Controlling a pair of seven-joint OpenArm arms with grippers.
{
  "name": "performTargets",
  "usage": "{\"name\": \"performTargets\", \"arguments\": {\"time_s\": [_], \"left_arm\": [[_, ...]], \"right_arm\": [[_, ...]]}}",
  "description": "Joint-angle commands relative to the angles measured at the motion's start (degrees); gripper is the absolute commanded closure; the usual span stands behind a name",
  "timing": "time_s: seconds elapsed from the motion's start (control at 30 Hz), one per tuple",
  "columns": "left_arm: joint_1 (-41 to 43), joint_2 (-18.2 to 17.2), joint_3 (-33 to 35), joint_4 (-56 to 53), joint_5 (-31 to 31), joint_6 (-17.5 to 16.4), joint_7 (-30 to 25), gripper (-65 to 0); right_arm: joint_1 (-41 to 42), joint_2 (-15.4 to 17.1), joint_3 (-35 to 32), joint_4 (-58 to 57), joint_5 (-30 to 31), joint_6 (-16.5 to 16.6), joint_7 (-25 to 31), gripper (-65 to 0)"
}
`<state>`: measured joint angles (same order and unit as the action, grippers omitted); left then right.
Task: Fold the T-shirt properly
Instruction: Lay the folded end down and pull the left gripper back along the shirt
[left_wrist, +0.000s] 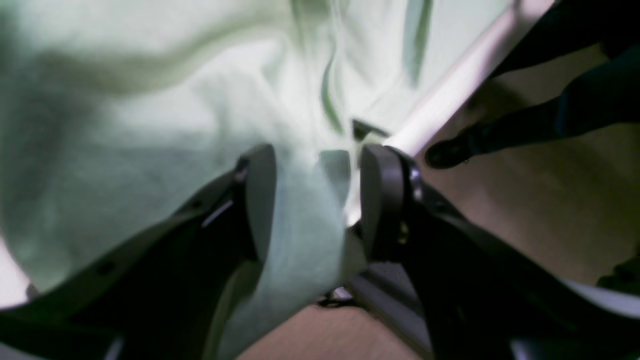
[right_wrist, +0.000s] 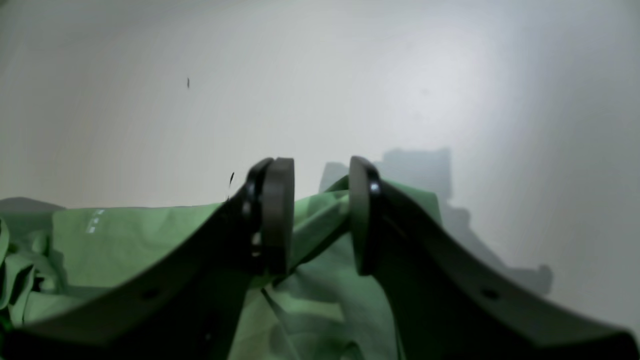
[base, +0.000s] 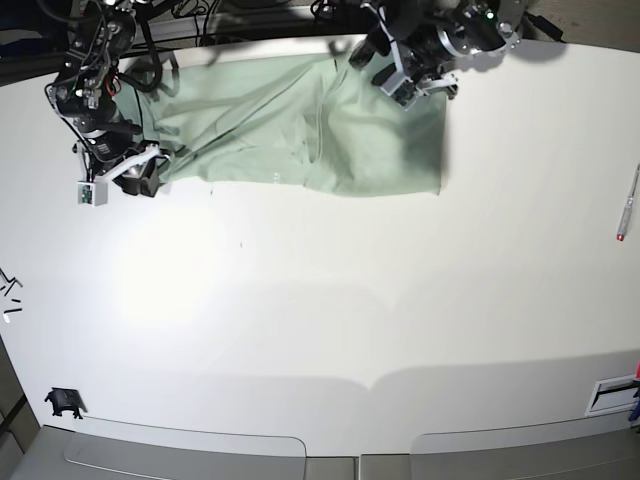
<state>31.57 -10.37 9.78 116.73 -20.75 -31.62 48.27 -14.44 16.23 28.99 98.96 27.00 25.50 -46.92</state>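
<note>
One green shirt lies long-ways across the far end of the table.

The T-shirt (base: 330, 140) is pale green, soft and wrinkly, bunched at one end. There are two claws. The left claw (left_wrist: 317, 200) has cloth between its spread fingers; the right claw (right_wrist: 320, 215) is open over a fold. White table (base: 320, 320) underneath.

T-shirt (base: 300, 135): thin soft cloth, matt, creased. Tabletop (base: 330, 320): smooth white, slight sheen. Gripper fingers (right_wrist: 277, 215): dark matt plastic. Floor (left_wrist: 540, 200): wood-look.
</note>
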Motion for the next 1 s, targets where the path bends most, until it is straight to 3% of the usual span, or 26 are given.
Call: {"name": "performTargets", "arguments": {"time_s": [0.0,0.23,0.33,0.57,0.97], "left_arm": [[0.00,0.15,0.13,1.86,-2.58,-1.55,-1.40,-25.6],[-0.13,0.17,1.57,1.95,-4.44,-7.04,-3.15,-25.3],[-0.15,0.15,4.79,1.90,-0.55,-7.21,-3.48,-25.2],[-0.50,0.15,8.41,1.84,13.44,0.81,-7.72,-24.9],[-0.66,0.13,8.33,-2.82,15.34,0.98,-9.03,-21.6]], "right_arm": [[0.46,0.92,0.28,0.85,0.63,0.22,1.49,-17.4],[0.46,0.90,0.28,0.85,0.66,0.24,1.49,-17.4],[0.46,0.90,0.28,0.85,0.66,0.22,1.49,-17.4],[0.46,0.90,0.28,0.85,0.66,0.24,1.49,-17.4],[0.46,0.92,0.28,0.85,0.66,0.26,1.49,-17.4]]}}
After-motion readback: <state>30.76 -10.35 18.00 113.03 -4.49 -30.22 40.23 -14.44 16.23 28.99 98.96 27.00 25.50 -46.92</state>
